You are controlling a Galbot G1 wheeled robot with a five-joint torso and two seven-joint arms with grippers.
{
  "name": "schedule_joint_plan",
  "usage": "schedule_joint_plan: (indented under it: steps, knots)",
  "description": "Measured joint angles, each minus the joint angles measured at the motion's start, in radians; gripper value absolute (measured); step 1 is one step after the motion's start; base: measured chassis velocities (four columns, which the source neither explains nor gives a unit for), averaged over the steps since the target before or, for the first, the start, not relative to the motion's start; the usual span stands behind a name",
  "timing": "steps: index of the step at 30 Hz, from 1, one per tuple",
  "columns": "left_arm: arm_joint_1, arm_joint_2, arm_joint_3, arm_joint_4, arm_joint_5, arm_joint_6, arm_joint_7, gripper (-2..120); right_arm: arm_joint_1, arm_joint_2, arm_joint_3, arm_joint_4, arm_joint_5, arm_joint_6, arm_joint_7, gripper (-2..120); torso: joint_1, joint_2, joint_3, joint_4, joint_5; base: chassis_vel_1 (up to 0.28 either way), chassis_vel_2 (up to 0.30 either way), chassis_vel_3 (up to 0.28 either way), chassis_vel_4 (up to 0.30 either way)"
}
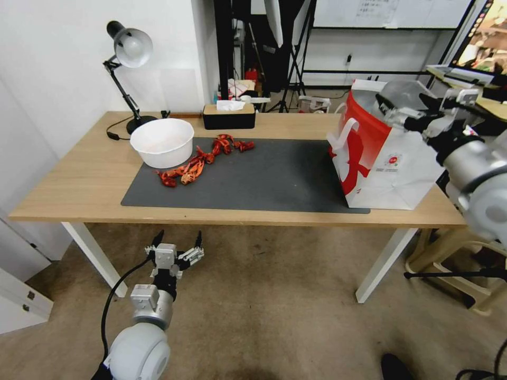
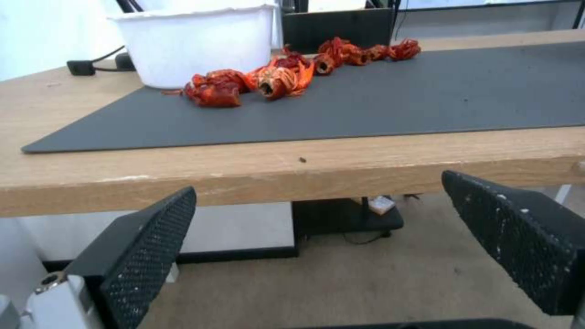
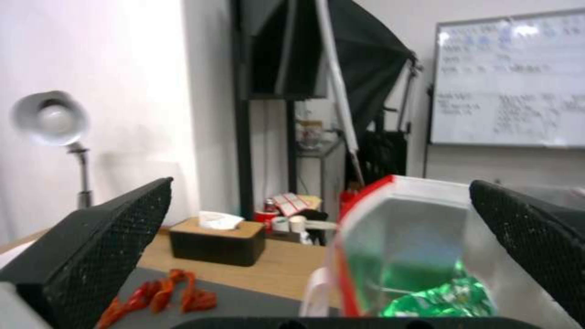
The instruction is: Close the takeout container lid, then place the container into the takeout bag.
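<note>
Your right gripper hangs over the open mouth of the boxy white-and-red paper takeout bag, fingers spread wide and holding nothing; in the right wrist view you look down into the bag's silver foil lining. You can see part of the clear container itself. The bag stands upright at the right end of the wooden table, its base partly on the dark grey mat. Your left gripper waits below the table's front edge, fingers also wide apart and empty. Red crayfish lie beside the round white bowl.
</note>
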Motion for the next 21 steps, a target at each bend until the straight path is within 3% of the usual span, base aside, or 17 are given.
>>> schedule_joint_plan:
  steps: [2, 7, 10, 13, 14, 16, 17, 19, 21]
  knots:
    - [0.006, 0.001, -0.008, 0.000, -0.012, -0.012, 0.009, 100, -0.115, 0.012, 0.043, 0.063, -0.058, 0.053, -0.043, 114, 0.000, 0.000, 0.000, 0.0001, 0.0001, 0.000, 0.000, 0.000, 0.000]
    - [0.009, 0.002, -0.011, 0.000, -0.017, -0.018, 0.013, 100, -0.241, 0.041, 0.079, 0.123, -0.117, 0.079, -0.053, 112, 0.000, 0.000, 0.000, -0.0001, -0.0001, 0.000, 0.000, 0.000, 0.000]
    - [0.014, -0.002, -0.015, 0.001, -0.018, -0.026, 0.016, 100, -0.335, 0.095, 0.091, 0.152, -0.196, 0.106, -0.060, 110, 0.000, 0.000, 0.000, -0.0002, 0.0000, 0.000, 0.000, 0.000, 0.000]
    - [0.023, -0.008, -0.019, 0.001, -0.019, -0.034, 0.022, 100, -0.425, 0.193, 0.097, 0.168, -0.282, 0.150, -0.061, 103, 0.000, 0.000, 0.000, 0.0002, 0.0002, 0.000, 0.000, 0.000, 0.000]
    - [0.023, -0.008, -0.019, 0.001, -0.019, -0.034, 0.022, 100, -0.425, 0.193, 0.097, 0.168, -0.282, 0.150, -0.061, 103, 0.000, 0.000, 0.000, 0.0002, 0.0002, 0.000, 0.000, 0.000, 0.000]
    - [0.027, -0.009, -0.020, 0.003, -0.020, -0.047, 0.028, 100, -0.507, 0.303, 0.092, 0.167, -0.369, 0.215, -0.063, 100, 0.000, 0.000, 0.000, -0.0003, 0.0003, 0.000, 0.000, 0.000, 0.000]
    - [0.027, -0.009, -0.020, 0.003, -0.020, -0.047, 0.028, 100, -0.507, 0.303, 0.092, 0.167, -0.369, 0.215, -0.063, 100, 0.000, 0.000, 0.000, -0.0003, 0.0003, 0.000, 0.000, 0.000, 0.000]
    - [0.030, -0.010, -0.021, 0.010, -0.022, -0.060, 0.029, 100, -0.571, 0.388, 0.075, 0.152, -0.431, 0.276, -0.066, 100, 0.000, 0.000, 0.000, -0.0001, 0.0000, 0.000, 0.000, 0.000, 0.000]
    - [0.030, -0.010, -0.021, 0.010, -0.022, -0.060, 0.029, 100, -0.571, 0.388, 0.075, 0.152, -0.431, 0.276, -0.066, 100, 0.000, 0.000, 0.000, -0.0001, 0.0000, 0.000, 0.000, 0.000, 0.000]
